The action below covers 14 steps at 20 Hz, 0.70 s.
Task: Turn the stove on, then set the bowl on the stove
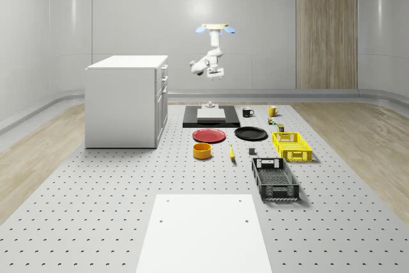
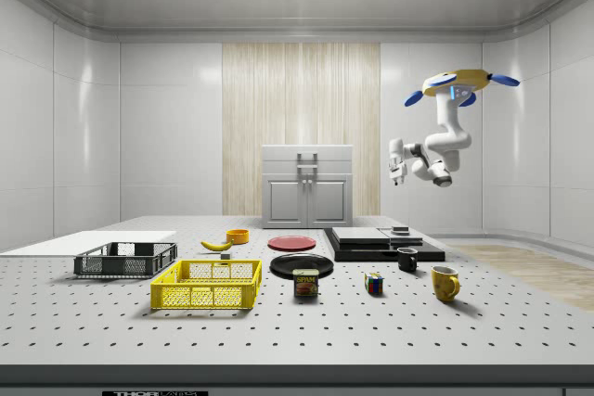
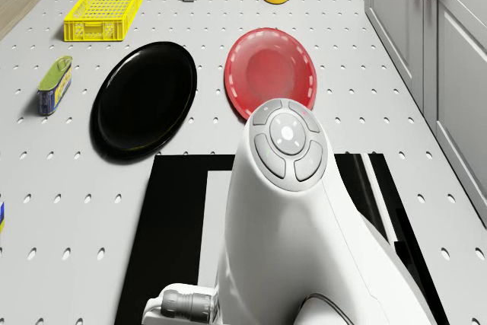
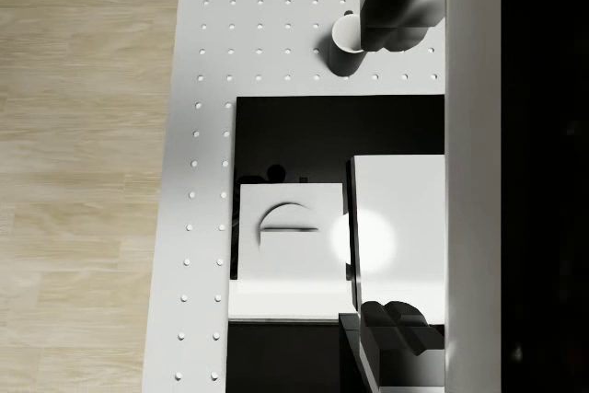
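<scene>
I hover high over the far end of the stove [image 1: 211, 118], my arm bent so my pincer [image 1: 215, 75] hangs in open air well above its pale top plate [image 4: 293, 250]. Nothing stands between me and the stove; the white cabinet [image 1: 126, 100] sits off to the whole-scene view's left, apart from my arm. In the wrist view both my fingers [image 4: 398, 6] show, and they stand wide apart. My own arm link hides much of the stove in the drone view. The orange bowl [image 1: 202, 151] sits on the table beyond the red plate [image 1: 209, 135], well apart from the stove. A black plate [image 1: 250, 133], a black mug [image 1: 247, 112] and a yellow mug [image 1: 271, 110] lie near the stove's other side.
</scene>
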{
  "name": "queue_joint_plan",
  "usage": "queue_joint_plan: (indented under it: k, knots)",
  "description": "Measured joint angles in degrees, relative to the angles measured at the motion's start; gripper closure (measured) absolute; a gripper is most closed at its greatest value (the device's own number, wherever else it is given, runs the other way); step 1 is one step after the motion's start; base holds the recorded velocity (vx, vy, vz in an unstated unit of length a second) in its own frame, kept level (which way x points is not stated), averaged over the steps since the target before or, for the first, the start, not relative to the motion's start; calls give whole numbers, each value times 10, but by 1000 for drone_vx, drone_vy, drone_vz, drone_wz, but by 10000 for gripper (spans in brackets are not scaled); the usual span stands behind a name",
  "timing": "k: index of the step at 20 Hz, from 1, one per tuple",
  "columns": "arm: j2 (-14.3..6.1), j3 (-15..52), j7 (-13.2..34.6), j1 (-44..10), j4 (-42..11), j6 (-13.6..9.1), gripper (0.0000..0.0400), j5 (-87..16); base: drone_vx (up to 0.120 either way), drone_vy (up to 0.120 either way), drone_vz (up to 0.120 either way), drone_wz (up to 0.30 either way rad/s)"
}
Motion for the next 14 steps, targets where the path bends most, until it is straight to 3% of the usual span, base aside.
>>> queue_joint_plan:
  k: [5,10,14]
  knots:
    - [-22,19,25,-37,-3,-7,0,-10,0,-112,-120,0]
    - [-40,30,39,-56,-3,-2,0,-8,0,0,-120,0]
    - [-53,36,47,-66,-3,6,0,-3,0,-70,-120,0]
